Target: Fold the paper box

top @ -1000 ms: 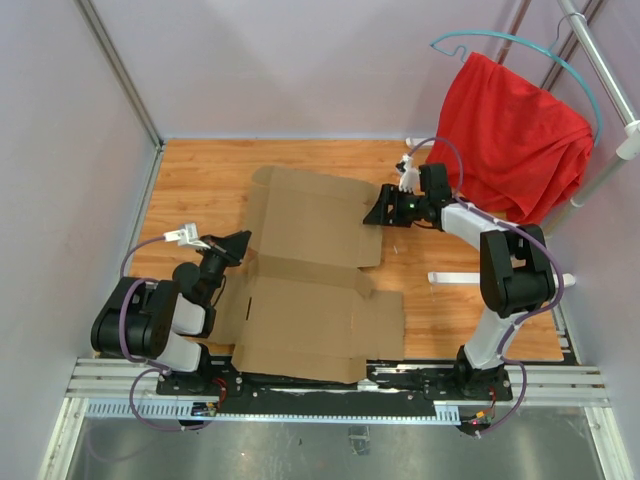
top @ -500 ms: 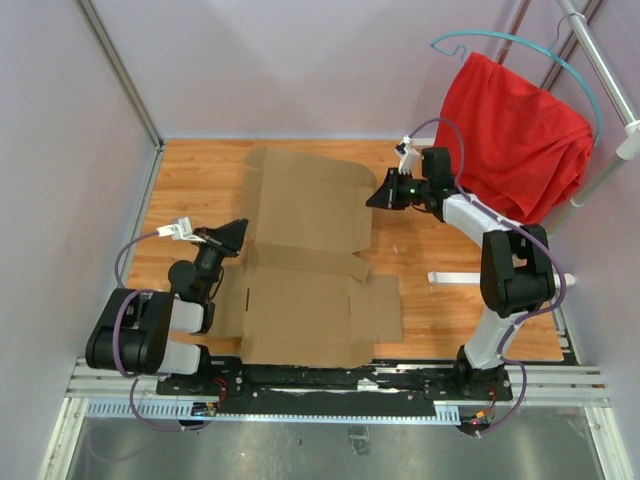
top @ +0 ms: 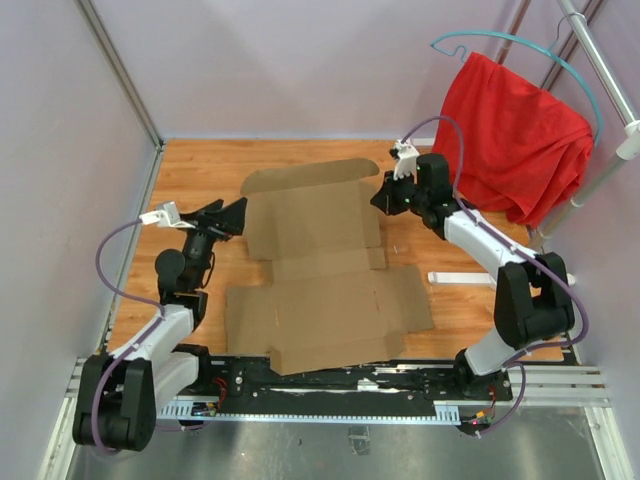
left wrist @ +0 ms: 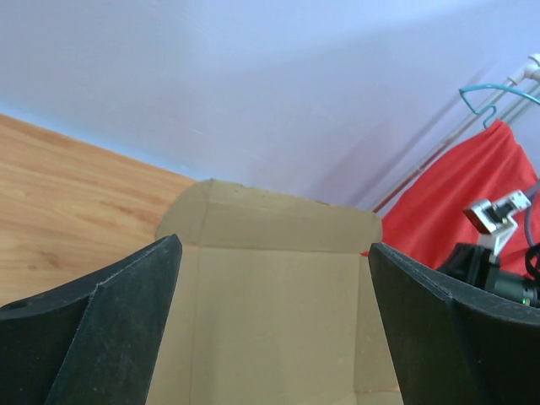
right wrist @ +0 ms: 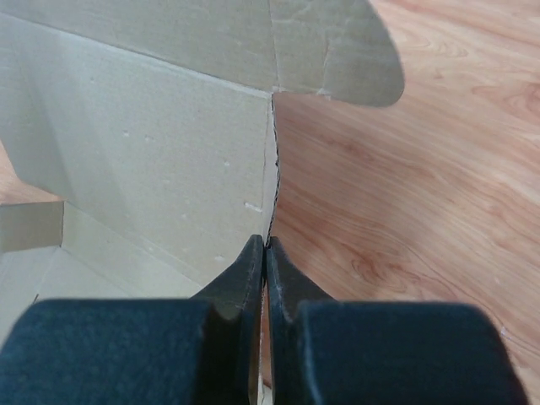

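Overhead view: paper box point(top: 320, 285) is lying as a mostly flat die-cut sheet in the middle of the wooden desk point(top: 195, 170), between the two arms. Its near panels are resting flat, while its rear panel point(top: 315, 215) is tilting up off the wood. Right hand point(top: 383, 197) is meeting that panel's right edge. Left hand point(top: 228, 215) is hovering just beside the left edge, touching nothing that can be seen. Red cloth point(top: 510, 140) is hanging from a teal hanger point(top: 500, 42) beyond the right arm, well apart from the work.

Left wrist view: left hand point(left wrist: 274, 245) is standing spread wide, its fingers point(left wrist: 93, 337) framing the rear panel point(left wrist: 270, 321) and the end flap point(left wrist: 278, 215) above it, with nothing gripped between them. Such a spread is probably readying this hand to take the sheet's left side.

Right wrist view: right hand point(right wrist: 266, 253) is pressing its fingers together on the upright side edge of the rear panel point(right wrist: 143, 160). It is apparently pinching the cardboard so that the panel is standing raised along its crease. The rounded end flap point(right wrist: 333, 46) is showing above, with bare desk point(right wrist: 405, 194) to the right. Folding is judged to be at an early stage, with one wall lifted and the remaining flaps lying flat.
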### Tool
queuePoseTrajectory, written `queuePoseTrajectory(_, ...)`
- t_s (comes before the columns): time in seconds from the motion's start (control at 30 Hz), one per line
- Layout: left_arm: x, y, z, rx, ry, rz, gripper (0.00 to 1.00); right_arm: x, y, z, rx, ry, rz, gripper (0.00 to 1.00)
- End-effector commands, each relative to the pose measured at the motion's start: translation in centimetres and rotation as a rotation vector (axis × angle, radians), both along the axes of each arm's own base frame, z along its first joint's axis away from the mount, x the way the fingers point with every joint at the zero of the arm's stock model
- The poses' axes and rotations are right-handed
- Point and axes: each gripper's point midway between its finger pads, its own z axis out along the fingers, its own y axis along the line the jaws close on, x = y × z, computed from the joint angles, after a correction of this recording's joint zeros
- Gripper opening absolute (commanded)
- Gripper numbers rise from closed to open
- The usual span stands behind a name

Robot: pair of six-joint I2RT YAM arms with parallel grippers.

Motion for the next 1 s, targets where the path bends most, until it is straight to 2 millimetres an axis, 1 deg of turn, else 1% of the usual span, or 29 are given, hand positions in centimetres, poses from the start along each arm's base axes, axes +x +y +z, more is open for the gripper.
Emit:
queuePoseTrajectory(0.0,0.6,-0.6,2.7,0.057,0.013,-0.021,0.99,-0.3,0.0,2.8,0.022,-0.246,0.034,0.01)
queuePoseTrajectory(0.03,0.7,-1.2,3.5,0.069,0.009,-0.051,0.99,-0.6,0.1,3.4,0.043,-0.302,0.04,0.01)
queuePoseTrajectory(0.07,0.9,-1.8,4.3,0.079,0.01,-0.083,0.99,-1.1,0.0,3.7,0.058,-0.346,0.043,0.01)
queuePoseTrajectory(0.13,1.6,-3.2,5.1,0.091,0.031,-0.148,0.99,-1.5,-0.2,4.5,0.084,-0.434,0.039,0.01)
queuePoseTrajectory(0.23,3.0,-5.1,6.5,0.142,0.07,-0.206,0.99,-1.4,-0.4,4.6,0.094,-0.479,0.025,0.01)
queuePoseTrajectory(0.27,3.6,-5.7,6.6,0.169,0.095,-0.213,0.99,-1.3,-0.3,4.6,0.096,-0.483,0.028,0.01)
queuePoseTrajectory(0.3,4.1,-6.2,7.3,0.2,0.103,-0.213,0.99,-1.2,-0.3,4.6,0.1,-0.494,0.029,0.01)
queuePoseTrajectory(0.37,5.3,-6.8,8.2,0.264,0.138,-0.21,0.99,-0.9,-0.7,5.0,0.105,-0.555,0.003,0.01)
queuePoseTrajectory(0.4,5.8,-7.0,8.9,0.296,0.146,-0.212,0.99,-1.0,-0.7,5.2,0.161,-0.545,-0.031,0.01)
queuePoseTrajectory(0.47,6.5,-7.4,9.9,0.35,0.16,-0.225,0.99,-0.7,-1.1,5.8,0.195,-0.587,-0.069,0.01)
queuePoseTrajectory(0.53,6.6,-7.8,11.5,0.39,0.134,-0.248,0.99,-0.3,-1.1,6.4,0.218,-0.62,-0.087,0.01)
queuePoseTrajectory(0.6,6.6,-7.9,12.3,0.447,0.105,-0.253,0.99,0.3,-0.8,7.2,0.231,-0.642,-0.081,0.01)
queuePoseTrajectory(0.67,6.5,-7.9,12.3,0.505,0.094,-0.261,0.99,0.7,-0.5,7.4,0.234,-0.646,-0.072,0.01)
queuePoseTrajectory(0.73,6.2,-8.1,11.5,0.57,0.111,-0.284,0.99,1.0,-0.3,7.3,0.234,-0.638,-0.062,0.01)
queuePoseTrajectory(0.8,5.9,-8.7,10.2,0.65,0.127,-0.302,0.99,1.1,0.0,7.2,0.234,-0.635,-0.048,0.01)
queuePoseTrajectory(0.9,5.9,-9.2,8.5,0.785,0.144,-0.242,0.99,0.8,0.2,6.9,0.238,-0.627,-0.031,0.01)
queuePoseTrajectory(0.97,6.5,-8.8,7.9,0.858,0.145,-0.168,0.99,0.4,0.5,6.8,0.245,-0.622,-0.006,0.01)
